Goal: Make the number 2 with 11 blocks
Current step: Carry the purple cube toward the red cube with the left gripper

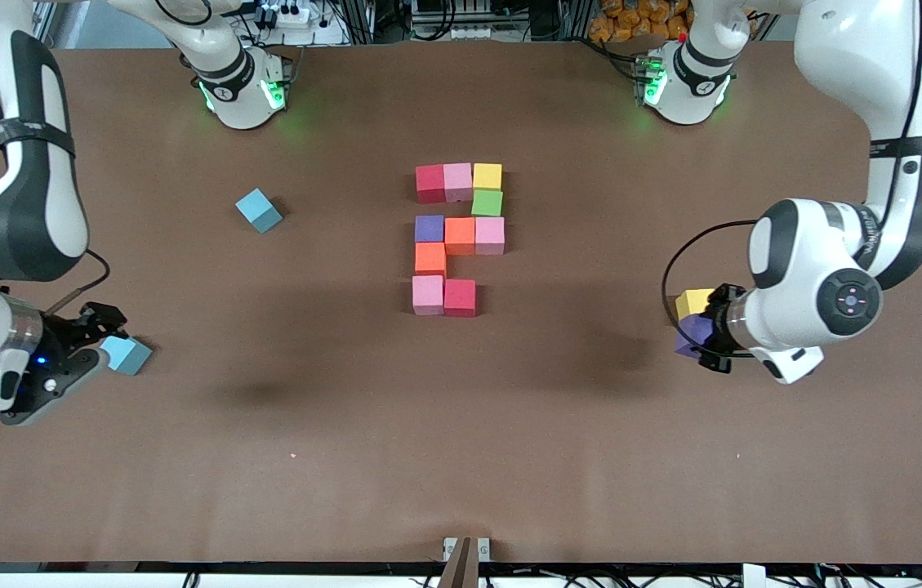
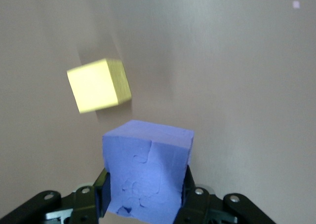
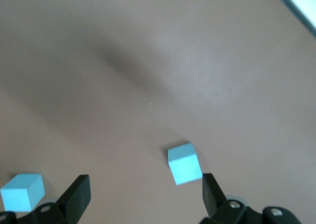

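Ten cubes point(image 1: 460, 235) touch in a partial blocky digit at the table's middle: red, pink and yellow in the row nearest the robots, green under the yellow, then purple, orange and pink, one orange, and pink and red nearest the camera. My left gripper point(image 1: 693, 335) point(image 2: 145, 197) is shut on a purple cube point(image 1: 697, 328) point(image 2: 148, 169), well above the table toward the left arm's end. A loose yellow cube point(image 1: 693, 302) point(image 2: 98, 86) lies below it. My right gripper point(image 1: 105, 339) point(image 3: 145, 194) is open and empty, high above the table toward the right arm's end.
A light-blue cube point(image 1: 127, 355) point(image 3: 22, 191) lies below my right gripper. A second light-blue cube point(image 1: 258, 210) point(image 3: 184, 163) lies between it and the digit, nearer the robots. The brown table point(image 1: 461, 449) is bare toward the camera.
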Controlling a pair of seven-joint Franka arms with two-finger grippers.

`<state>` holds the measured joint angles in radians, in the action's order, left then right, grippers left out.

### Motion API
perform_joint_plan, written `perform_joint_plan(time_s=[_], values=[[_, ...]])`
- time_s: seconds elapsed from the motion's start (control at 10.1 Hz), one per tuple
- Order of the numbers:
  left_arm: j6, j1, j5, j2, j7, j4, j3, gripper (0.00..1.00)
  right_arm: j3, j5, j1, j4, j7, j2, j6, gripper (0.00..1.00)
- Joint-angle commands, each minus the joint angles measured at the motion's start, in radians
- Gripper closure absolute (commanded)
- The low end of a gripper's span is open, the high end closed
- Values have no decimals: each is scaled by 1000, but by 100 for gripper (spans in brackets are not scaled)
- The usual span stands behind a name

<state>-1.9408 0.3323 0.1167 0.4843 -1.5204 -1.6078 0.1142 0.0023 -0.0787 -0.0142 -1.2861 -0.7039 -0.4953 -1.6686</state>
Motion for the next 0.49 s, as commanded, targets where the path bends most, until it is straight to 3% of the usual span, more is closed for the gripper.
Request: perform_joint_plan(time_s=[0.0,0.4], values=[[23,92,15,51,-56,54,7,68,19,11,11,-236,81,163,-55,0],[20,250,18,169,-232,144,4,68,22,11,42,-611,83,435,-152,0]])
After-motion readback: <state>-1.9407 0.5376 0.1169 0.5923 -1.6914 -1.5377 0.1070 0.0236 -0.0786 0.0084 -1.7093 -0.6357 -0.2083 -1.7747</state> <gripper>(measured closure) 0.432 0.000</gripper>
